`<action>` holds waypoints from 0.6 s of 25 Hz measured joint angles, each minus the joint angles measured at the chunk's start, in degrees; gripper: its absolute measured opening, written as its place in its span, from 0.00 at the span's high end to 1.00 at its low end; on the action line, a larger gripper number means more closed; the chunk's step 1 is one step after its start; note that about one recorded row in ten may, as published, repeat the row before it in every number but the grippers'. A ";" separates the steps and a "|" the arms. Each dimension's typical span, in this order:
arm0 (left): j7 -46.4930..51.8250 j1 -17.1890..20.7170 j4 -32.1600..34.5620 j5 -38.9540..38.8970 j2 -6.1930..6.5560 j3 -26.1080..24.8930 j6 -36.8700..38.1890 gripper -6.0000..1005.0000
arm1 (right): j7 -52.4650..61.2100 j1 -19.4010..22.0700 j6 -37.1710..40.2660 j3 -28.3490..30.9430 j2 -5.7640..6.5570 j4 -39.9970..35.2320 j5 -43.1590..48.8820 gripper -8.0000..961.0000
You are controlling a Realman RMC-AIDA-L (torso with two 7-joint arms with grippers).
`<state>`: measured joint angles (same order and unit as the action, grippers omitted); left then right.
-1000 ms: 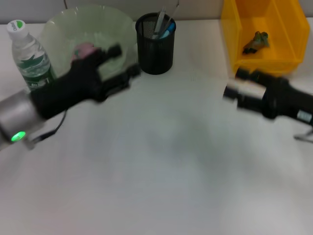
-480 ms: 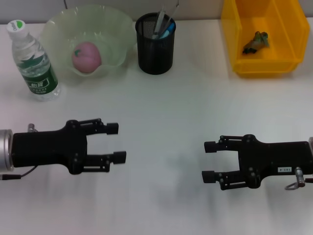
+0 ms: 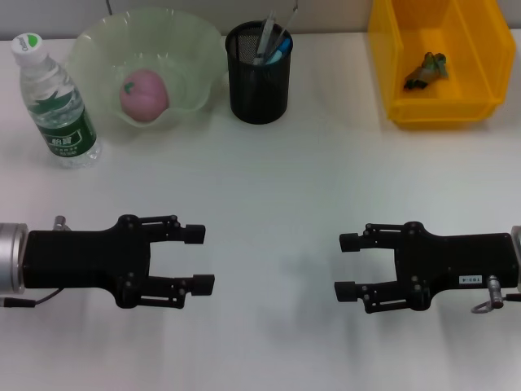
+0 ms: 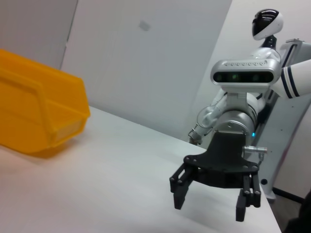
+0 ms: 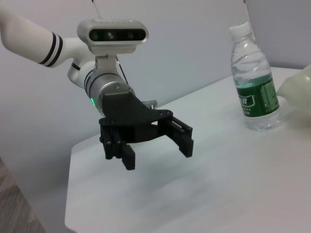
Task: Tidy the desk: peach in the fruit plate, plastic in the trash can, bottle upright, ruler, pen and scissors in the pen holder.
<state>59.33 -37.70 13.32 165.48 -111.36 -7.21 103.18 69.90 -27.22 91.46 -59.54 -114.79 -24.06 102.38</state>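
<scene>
Four task spots line the far edge of the worktop [image 3: 269,179]. Peach [image 3: 144,94] sits in the fruit plate [image 3: 191,49], far left of centre. Bottle [image 3: 55,102] upright, just beside the plate on its left, near the worktop's left edge. Pen holder [image 3: 259,81] just right of the plate, tools standing in it; which tools, cannot tell. Yellow bin [image 3: 391,73] at the far right holds a small crumpled scrap [image 3: 427,68].

Left gripper [image 3: 199,259] low over the near left of the worktop, fingers [image 3: 194,234] spread apart, nothing between them. Right gripper [image 3: 346,265] mirrors it on the near right, fingers [image 3: 348,241] likewise spread and empty. Grippers face each other, well apart, bare worktop between them. Broad bare band also lies between both grippers and the far row. Left wrist view shows the bin near one worktop edge.
</scene>
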 joint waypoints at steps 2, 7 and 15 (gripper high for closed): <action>0.19 0.00 0.04 0.00 -0.06 0.31 0.02 0.20 | -0.09 -0.01 0.00 -0.02 -0.01 -0.02 0.01 0.17; 0.25 0.07 0.08 -0.04 -0.08 0.53 0.79 0.20 | -0.10 -0.02 0.58 0.33 -0.01 -0.58 0.02 0.16; 0.56 0.29 0.14 -0.18 -0.17 0.60 1.51 0.20 | 0.11 -0.59 0.56 0.33 -0.07 -0.90 0.02 0.16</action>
<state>59.90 -37.41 13.47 165.29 -111.53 -6.61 104.68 70.02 -27.81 92.02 -59.22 -114.85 -24.96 102.40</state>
